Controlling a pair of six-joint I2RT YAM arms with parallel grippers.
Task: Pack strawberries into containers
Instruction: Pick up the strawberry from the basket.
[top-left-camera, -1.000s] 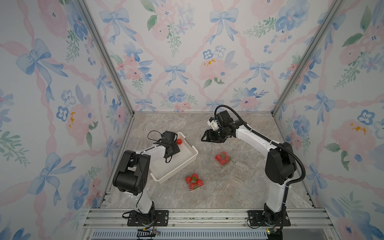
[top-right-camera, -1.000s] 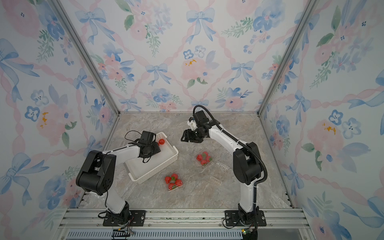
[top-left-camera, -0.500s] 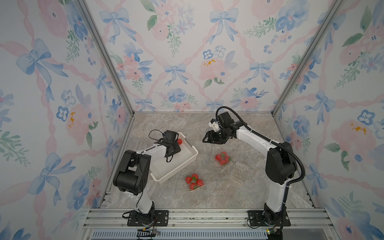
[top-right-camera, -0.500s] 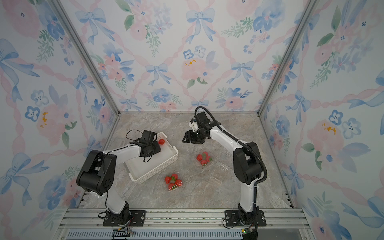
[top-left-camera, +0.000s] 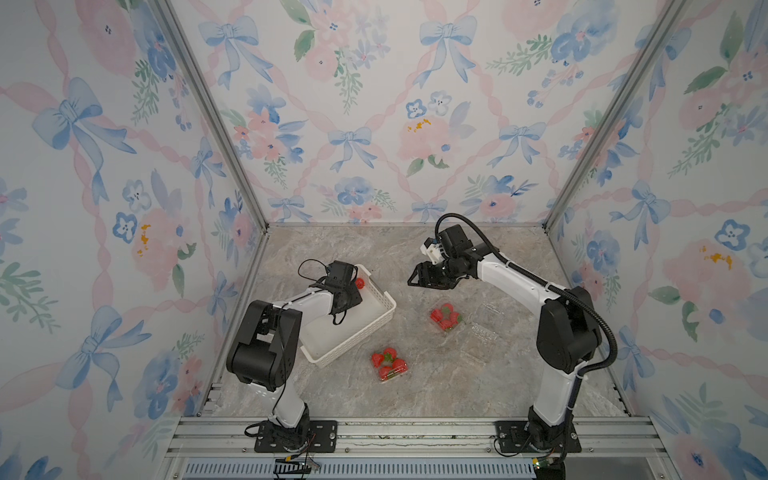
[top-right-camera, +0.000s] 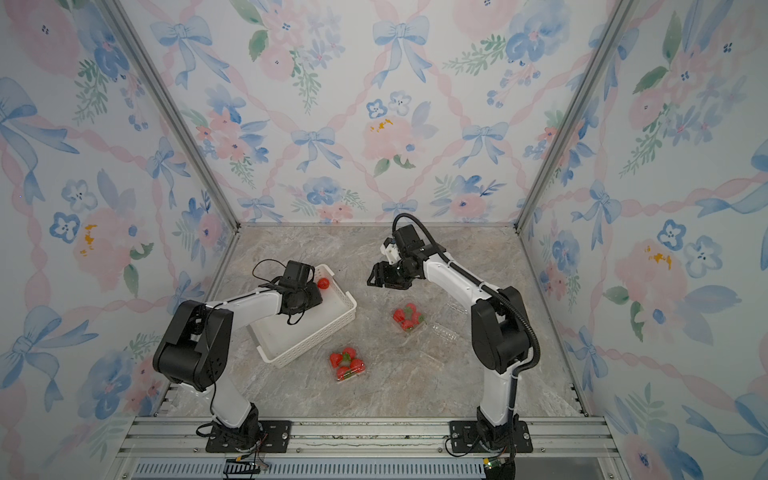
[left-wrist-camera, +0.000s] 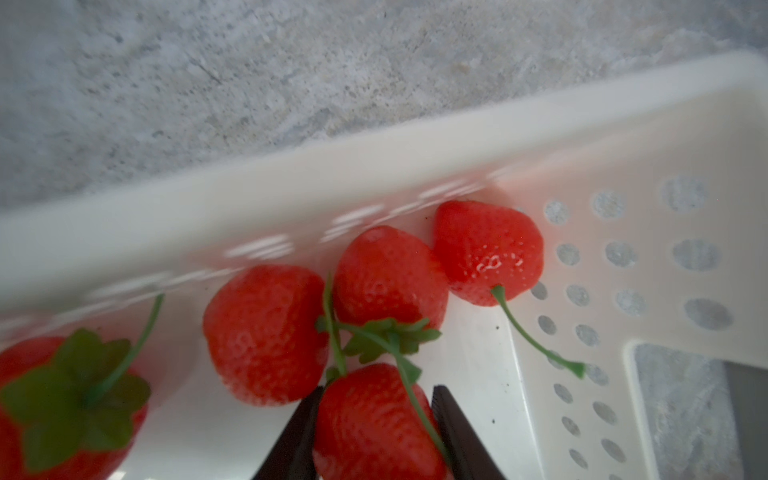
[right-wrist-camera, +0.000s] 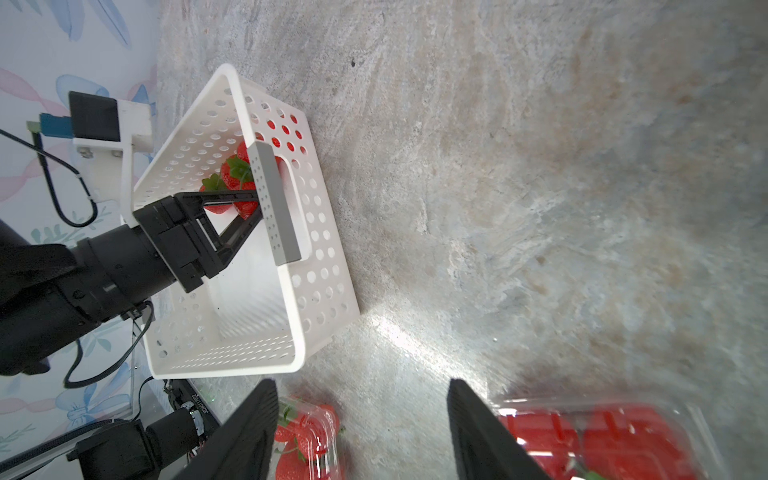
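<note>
The glossy red strawberry (left-wrist-camera: 370, 419) with a thin green stem lies in the white perforated plastic basket (left-wrist-camera: 374, 166), and my left gripper (left-wrist-camera: 376, 432) has its dark fingers (left-wrist-camera: 299, 432) pressed against both its sides. Four more red strawberries (left-wrist-camera: 386, 274) lie just beside it along the basket wall. One clear ribbed plastic punnet (top-left-camera: 389, 365), full, sits near the basket; a second punnet (top-left-camera: 444, 318), full, and a third punnet (top-left-camera: 484, 330), empty, sit toward the right arm. My right gripper (right-wrist-camera: 361, 432) hangs above the grey marbled tabletop (top-left-camera: 415, 395), fingers wide, holding nothing.
</note>
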